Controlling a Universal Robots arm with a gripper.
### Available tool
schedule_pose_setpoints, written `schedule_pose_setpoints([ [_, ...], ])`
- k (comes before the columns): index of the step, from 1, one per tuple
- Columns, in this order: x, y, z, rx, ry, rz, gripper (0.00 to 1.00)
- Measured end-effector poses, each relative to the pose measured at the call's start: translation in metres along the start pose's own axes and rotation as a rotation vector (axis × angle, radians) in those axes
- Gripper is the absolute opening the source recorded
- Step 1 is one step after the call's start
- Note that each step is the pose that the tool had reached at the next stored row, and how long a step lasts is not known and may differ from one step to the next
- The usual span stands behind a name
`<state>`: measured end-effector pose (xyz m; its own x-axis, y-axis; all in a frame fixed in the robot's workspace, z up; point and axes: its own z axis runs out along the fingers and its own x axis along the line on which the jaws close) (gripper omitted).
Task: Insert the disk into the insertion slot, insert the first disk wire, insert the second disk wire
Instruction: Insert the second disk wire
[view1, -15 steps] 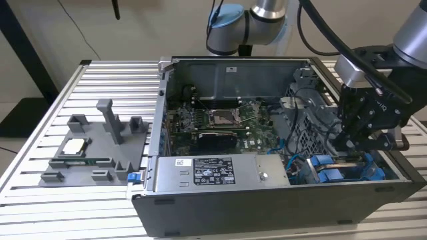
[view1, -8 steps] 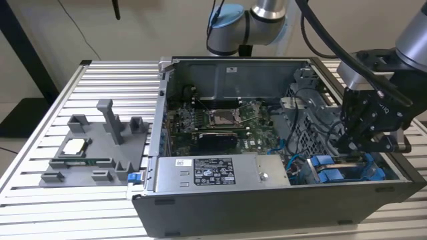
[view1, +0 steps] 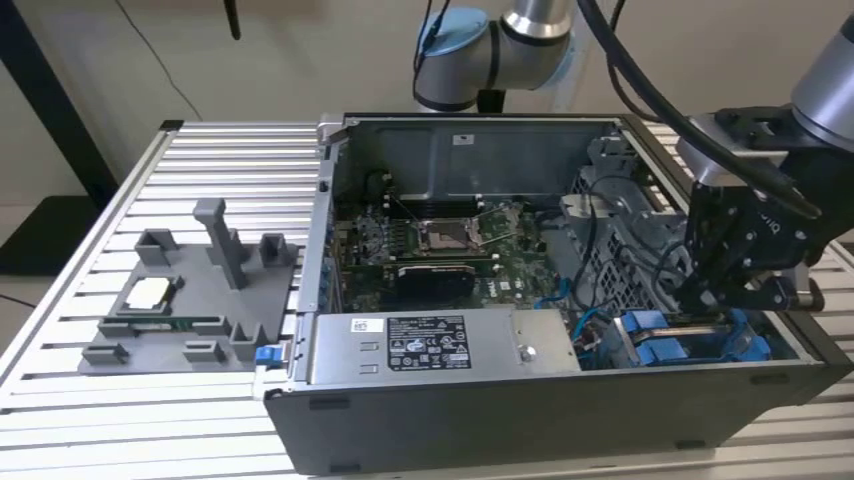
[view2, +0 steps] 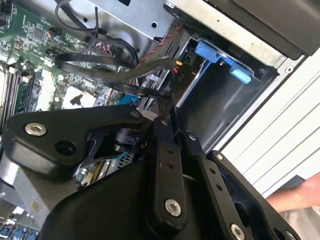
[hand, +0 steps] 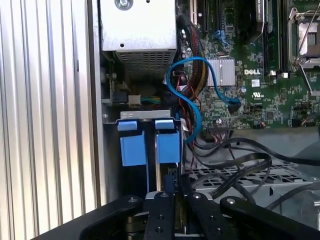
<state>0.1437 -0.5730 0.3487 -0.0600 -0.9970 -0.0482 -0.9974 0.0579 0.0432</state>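
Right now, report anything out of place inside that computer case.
A blue cable hangs in a loose loop beside the blue drive carrier, with one end running to a connector on the motherboard. A person's hand shows just outside the case.

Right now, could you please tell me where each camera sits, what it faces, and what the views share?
Exterior view: off the arm, above the table, looking down into the open computer case; the arm and claw show over the blue drive bay.
First wrist view: on the arm, facing the blue drive bay and motherboard; claw in foreground.
Second wrist view: on the arm, behind the claw, toward black cables.
All share the blue bay fittings.
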Motion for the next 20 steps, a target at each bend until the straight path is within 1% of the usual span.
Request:
schedule_pose_setpoints([
  [2, 0.0000, -0.0002, 0.0011, 0.0003, 0.0040, 0.001, 0.16],
  [5, 0.0000, -0.0002, 0.0024, 0.0004, 0.0074, 0.001, 0.16],
  [10, -0.0008, 0.0005, 0.0028, 0.0003, 0.0074, 0.001, 0.16],
  [16, -0.0041, 0.0009, 0.0044, 0.0003, 0.0075, 0.001, 0.16],
  [20, -0.0043, 0.0008, 0.0056, 0.0003, 0.0075, 0.001, 0.16],
])
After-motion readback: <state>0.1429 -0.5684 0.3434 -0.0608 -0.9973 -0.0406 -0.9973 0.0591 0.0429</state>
